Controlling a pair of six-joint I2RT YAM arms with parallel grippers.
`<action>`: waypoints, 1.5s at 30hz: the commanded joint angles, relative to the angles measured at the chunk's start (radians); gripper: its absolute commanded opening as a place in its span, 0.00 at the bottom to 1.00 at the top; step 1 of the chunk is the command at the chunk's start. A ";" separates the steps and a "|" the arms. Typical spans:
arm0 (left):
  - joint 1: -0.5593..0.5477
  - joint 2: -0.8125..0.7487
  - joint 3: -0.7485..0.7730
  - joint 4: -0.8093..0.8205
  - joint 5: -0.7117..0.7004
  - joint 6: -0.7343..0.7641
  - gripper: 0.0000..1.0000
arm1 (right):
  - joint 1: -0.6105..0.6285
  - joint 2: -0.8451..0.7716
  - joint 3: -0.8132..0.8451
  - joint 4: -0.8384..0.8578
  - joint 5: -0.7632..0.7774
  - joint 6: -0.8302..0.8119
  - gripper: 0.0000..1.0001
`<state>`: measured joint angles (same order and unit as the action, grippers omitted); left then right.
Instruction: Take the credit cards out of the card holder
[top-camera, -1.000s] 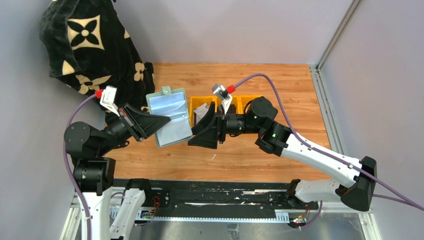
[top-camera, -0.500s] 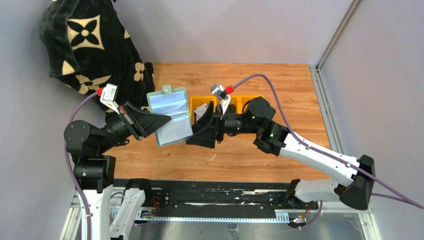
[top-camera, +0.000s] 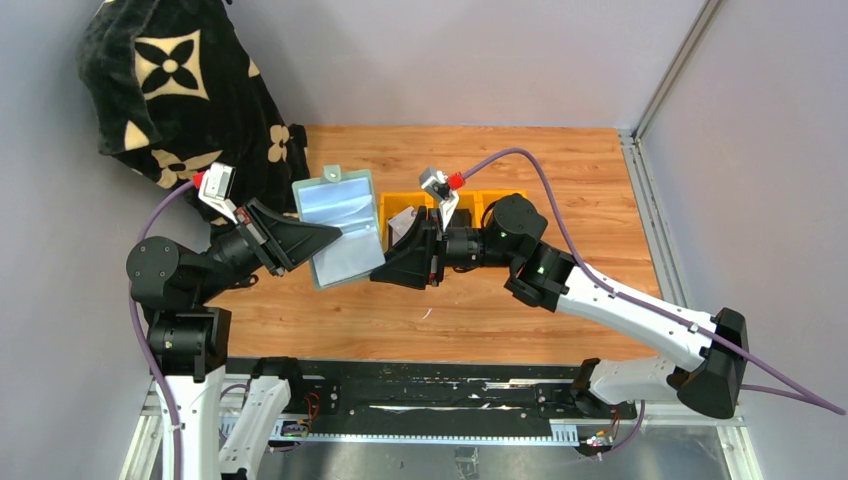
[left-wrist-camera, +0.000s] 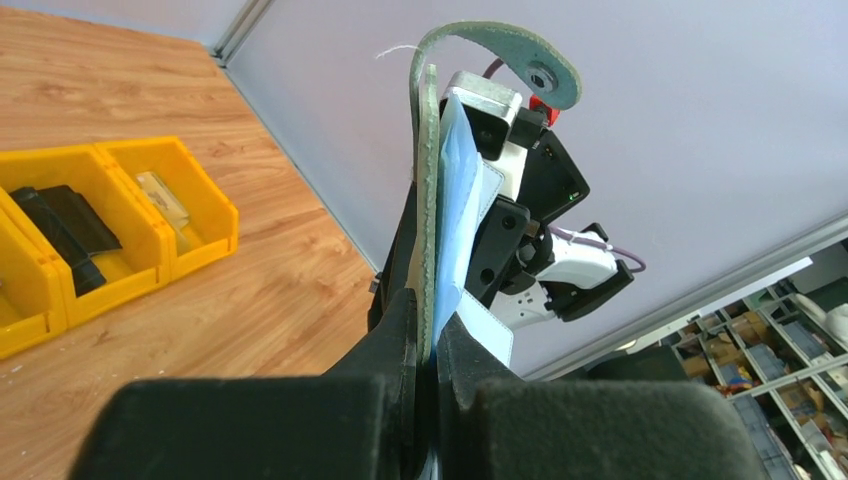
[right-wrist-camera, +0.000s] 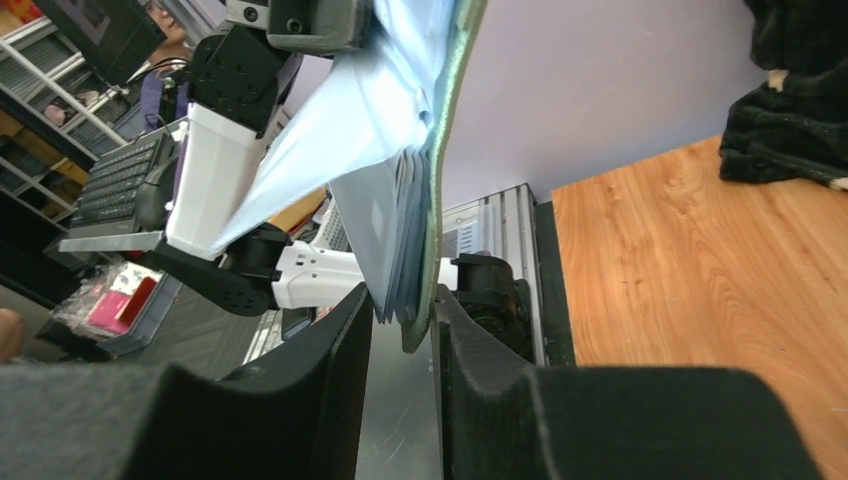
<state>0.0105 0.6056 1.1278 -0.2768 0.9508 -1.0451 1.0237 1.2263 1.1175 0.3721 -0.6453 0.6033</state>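
Your left gripper (left-wrist-camera: 427, 312) is clamped tight on one side edge of the card holder (left-wrist-camera: 430, 170) and holds it spread open, off the table. The holder lies between your two hands, and its long axis runs from near to far, crosswise to both. Your right gripper (right-wrist-camera: 400, 318) meets it from the opposite side. Its jaws straddle the near corner with grey-blue pocket layers between them. The gap is narrow, and you cannot tell whether they pinch. No credit cards can be told from the pockets. The right arm looks better placed to pull, away from the left.
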 joint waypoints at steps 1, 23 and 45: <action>0.000 0.009 0.040 0.026 0.024 -0.023 0.00 | 0.012 -0.022 0.027 -0.009 0.088 -0.042 0.28; 0.001 -0.003 0.015 0.061 0.093 -0.055 0.00 | 0.009 0.050 0.138 0.081 0.200 0.088 0.45; 0.000 0.011 0.185 -0.224 0.165 0.398 0.70 | -0.032 0.049 0.172 -0.054 0.176 0.278 0.00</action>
<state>0.0116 0.6399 1.2499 -0.3733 1.0630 -0.8860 1.0214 1.2903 1.2495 0.3889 -0.4725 0.8433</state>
